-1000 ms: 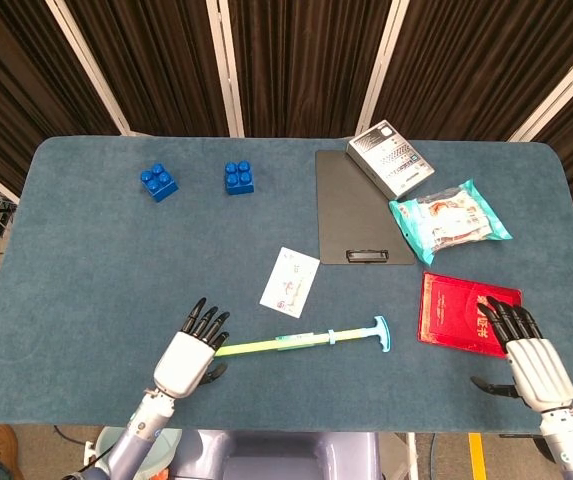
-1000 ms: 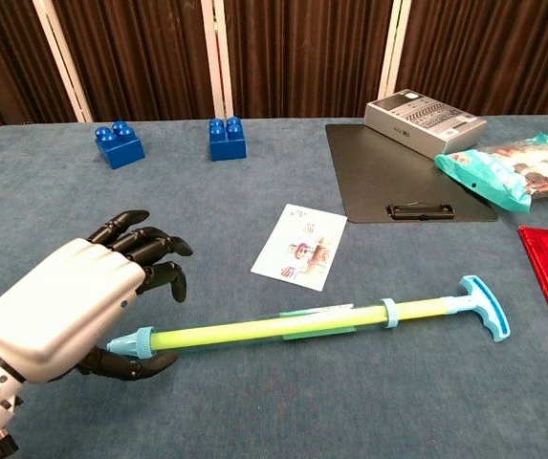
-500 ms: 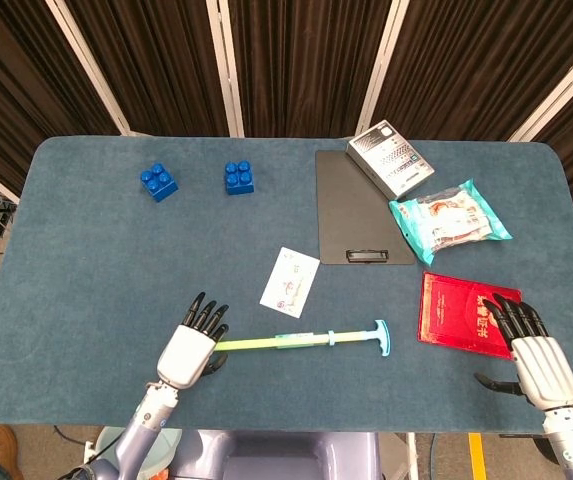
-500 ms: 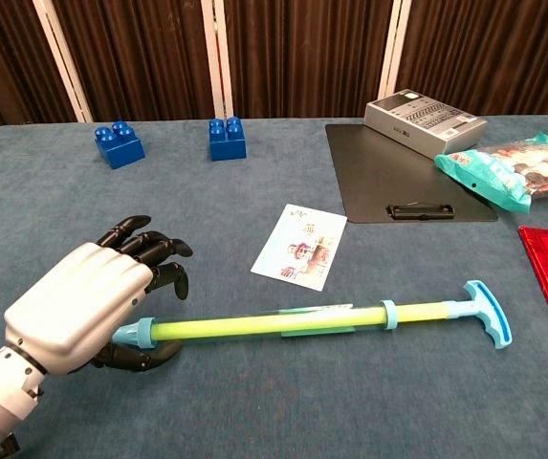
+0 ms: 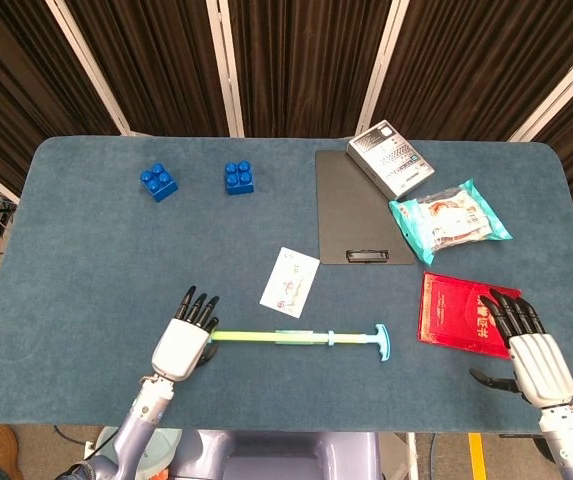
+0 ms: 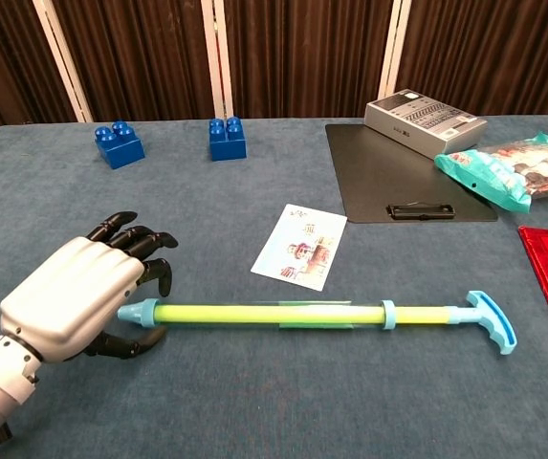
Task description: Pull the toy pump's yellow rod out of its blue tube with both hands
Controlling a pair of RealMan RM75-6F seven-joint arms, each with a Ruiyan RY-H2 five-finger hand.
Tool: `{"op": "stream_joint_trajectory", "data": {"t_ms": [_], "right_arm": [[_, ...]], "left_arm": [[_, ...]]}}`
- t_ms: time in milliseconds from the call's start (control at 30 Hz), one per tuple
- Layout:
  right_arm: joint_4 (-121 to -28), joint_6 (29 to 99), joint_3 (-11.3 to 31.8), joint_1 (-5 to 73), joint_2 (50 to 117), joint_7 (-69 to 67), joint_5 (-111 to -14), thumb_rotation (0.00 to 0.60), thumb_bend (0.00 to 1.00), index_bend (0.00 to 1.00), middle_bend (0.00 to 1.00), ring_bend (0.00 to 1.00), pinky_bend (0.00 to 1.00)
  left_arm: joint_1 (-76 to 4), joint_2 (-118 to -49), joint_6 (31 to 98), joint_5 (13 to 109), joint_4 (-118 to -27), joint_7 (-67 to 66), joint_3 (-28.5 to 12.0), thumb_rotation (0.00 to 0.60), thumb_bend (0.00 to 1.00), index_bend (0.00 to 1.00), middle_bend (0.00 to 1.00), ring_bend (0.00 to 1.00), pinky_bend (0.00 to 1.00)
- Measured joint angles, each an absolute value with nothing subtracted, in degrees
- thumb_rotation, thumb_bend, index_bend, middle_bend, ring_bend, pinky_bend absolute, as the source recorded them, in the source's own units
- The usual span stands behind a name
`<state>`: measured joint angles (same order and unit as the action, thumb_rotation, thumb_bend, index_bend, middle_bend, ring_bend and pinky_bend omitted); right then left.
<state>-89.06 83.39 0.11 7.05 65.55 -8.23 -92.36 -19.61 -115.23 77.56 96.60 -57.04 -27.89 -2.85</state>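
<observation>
The toy pump (image 6: 283, 314) lies flat near the table's front edge, also seen in the head view as the pump (image 5: 296, 338). It is a long yellow-green shaft with a blue end cap (image 6: 138, 311) on the left, a blue collar (image 6: 388, 314) and a blue T-handle (image 6: 492, 322) on the right. My left hand (image 6: 68, 304) cups the left end: its dark fingers (image 6: 144, 251) arch above the cap and the thumb lies below, not closed on it. My right hand (image 5: 533, 356) rests open at the front right, far from the handle, and shows only in the head view.
A red packet (image 5: 461, 312) lies just left of my right hand. A picture card (image 6: 300, 247) sits behind the pump. Further back are a black clipboard (image 6: 398, 172), a grey box (image 6: 425, 116), a teal snack bag (image 6: 513, 167) and two blue bricks (image 6: 119, 143) (image 6: 227, 138).
The pump's left end has swung away from the front edge with my left hand, so the pump now lies level. The right hand has barely shifted.
</observation>
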Motion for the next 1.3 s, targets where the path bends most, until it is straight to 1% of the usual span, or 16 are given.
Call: {"op": "stream_joint_trajectory", "data": {"t_ms": [133,367,467,600,667,700,767,833,933,1100,1300], "right_arm": [[-87.93,85.28,0.37,6.8,66.24,-9.23,-93.54,0.6,0.0,0.0,0.0,0.0,0.0],[-87.29,85.85,0.15,6.66,66.68,-9.62,-94.39,0.6,0.0,0.0,0.0,0.0,0.0],[-87.16,86.02,0.02,6.73,66.89,-9.59,-94.88,0.6,0.0,0.0,0.0,0.0,0.0],[-86.89,85.96,-0.13,6.82,67.13,-9.47,-95.18,0.6,0.0,0.0,0.0,0.0,0.0],[-86.71,85.58,-0.33,6.9,67.46,-9.23,-95.27,0.6,0.02,0.01,0.0,0.0,0.0],[-86.6,85.42,-0.4,6.95,67.71,-9.1,-95.3,0.6,0.04,0.04,0.0,0.0,0.0],[-86.27,85.19,-0.51,7.04,68.5,-8.88,-95.39,0.6,0.08,0.14,0.0,0.0,0.0],[-85.88,85.26,-0.45,7.1,69.77,-8.61,-95.46,0.6,0.11,0.27,0.0,0.0,0.0],[-85.21,85.59,-0.06,7.11,72.53,-7.54,-95.28,0.6,0.15,0.35,0.01,0.0,0.0],[-85.16,84.59,0.42,8.0,76.98,-4.67,-95.17,0.6,0.19,0.38,0.02,0.0,0.0],[-86.65,80.01,1.02,11.04,80.79,1.32,-95.5,0.6,0.19,0.39,0.02,0.0,0.0]], "left_arm": [[-20.16,-115.51,76.57,95.97,-56.54,-28.24,-3.01,0.6,0.37,0.45,0.13,0.11,0.01],[-21.04,-116.49,73.69,94.08,-55.29,-29.68,-2.94,0.6,0.38,0.45,0.12,0.1,0.01],[-21.36,-116.59,73.52,93.88,-55.11,-29.8,-2.97,0.6,0.39,0.49,0.13,0.1,0.01],[-21.61,-116.66,73.84,93.78,-55.11,-29.72,-3.16,0.6,0.43,0.55,0.14,0.1,0.01],[-21.64,-116.68,74.51,93.97,-55.14,-29.3,-3.15,0.6,0.45,0.57,0.15,0.1,0.01],[-21.63,-116.67,74.95,94.12,-55.15,-28.99,-3.1,0.6,0.45,0.58,0.15,0.1,0.01],[-21.57,-116.55,75.84,94.42,-55.25,-28.17,-2.92,0.6,0.46,0.59,0.15,0.1,0.01],[-21.52,-116.17,76.43,94.69,-55.75,-27.18,-2.64,0.6,0.46,0.59,0.15,0.1,0.01],[-21.56,-115.22,76.99,95.16,-56.93,-26.17,-2.19,0.6,0.46,0.6,0.15,0.1,0.01],[-21.79,-113.57,78.01,96.2,-58.96,-25.11,-1.47,0.6,0.45,0.6,0.15,0.1,0.01],[-22.29,-111.93,78.12,96.73,-61.58,-24.34,-0.95,0.6,0.43,0.6,0.15,0.1,0.01]]}}
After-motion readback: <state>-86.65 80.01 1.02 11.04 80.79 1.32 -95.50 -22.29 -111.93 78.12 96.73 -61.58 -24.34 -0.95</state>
